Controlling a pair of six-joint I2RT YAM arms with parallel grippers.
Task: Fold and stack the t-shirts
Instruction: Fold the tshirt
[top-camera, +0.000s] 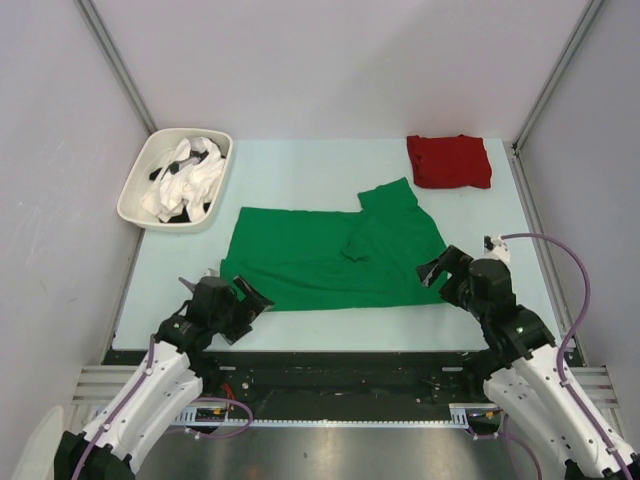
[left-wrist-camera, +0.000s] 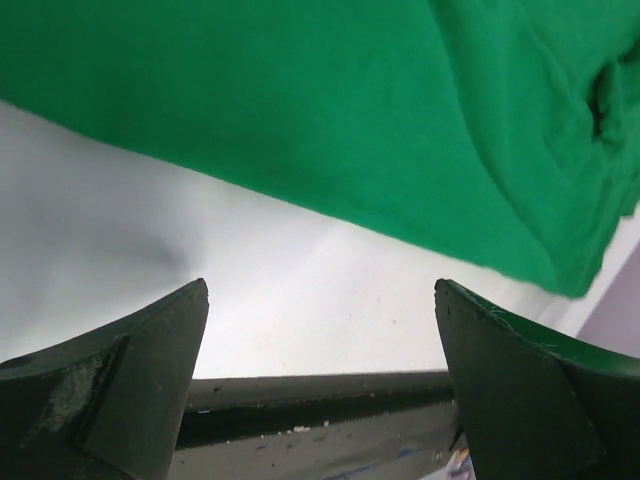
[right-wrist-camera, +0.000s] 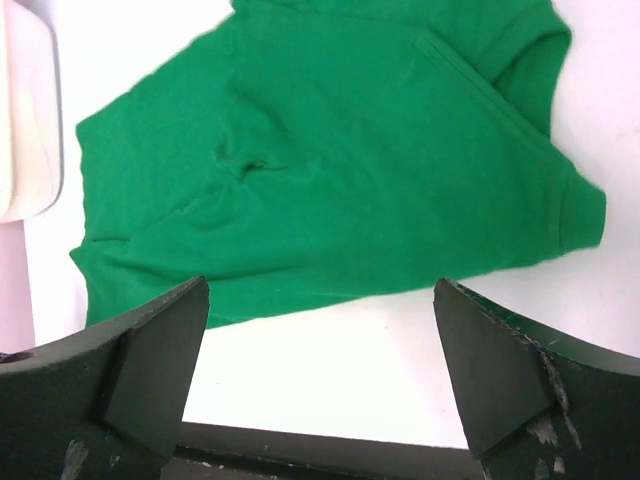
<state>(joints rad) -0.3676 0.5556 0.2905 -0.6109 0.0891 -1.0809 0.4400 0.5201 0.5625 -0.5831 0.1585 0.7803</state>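
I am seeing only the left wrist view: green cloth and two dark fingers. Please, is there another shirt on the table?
Observer: Yes. A dark red t-shirt lies folded at the far right corner of the table, apart from the green t-shirt.
Operator: And where is the other arm?
Observer: The right gripper is at the green shirt's near right corner, jaws open, holding nothing.
Operator: Is anything on the left side, far from me?
Observer: A white bin sits at the far left corner with white and dark cloth inside it.
Operator: Is my own gripper on the shirt?
Observer: No. The left gripper is open just off the near left corner.
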